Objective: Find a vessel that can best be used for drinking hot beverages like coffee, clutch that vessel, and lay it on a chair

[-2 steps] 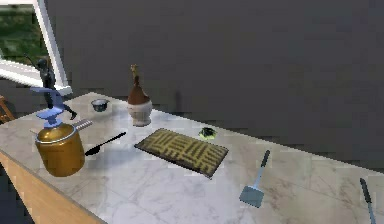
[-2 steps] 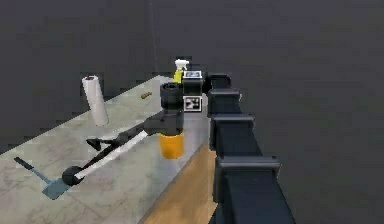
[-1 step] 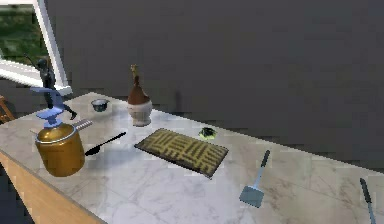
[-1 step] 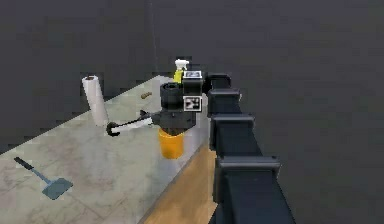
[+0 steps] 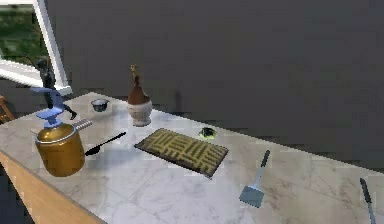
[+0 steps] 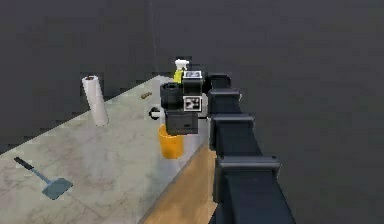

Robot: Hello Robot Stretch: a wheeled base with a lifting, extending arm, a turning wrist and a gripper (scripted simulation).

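An orange cup-shaped vessel stands near the front edge of the marble counter in the arm side view. The gripper sits right at its top, at the end of the dark arm, with the white marker squares just beside it. I cannot tell whether the gripper holds anything. In the forward view, a small dark cup-like thing rests at the back of another marble counter, next to a brown vase.
The forward view has a brass pot, a black ladle, a woven mat, a spatula and a knife. The arm side view has a paper towel roll, a spatula and a yellow bottle.
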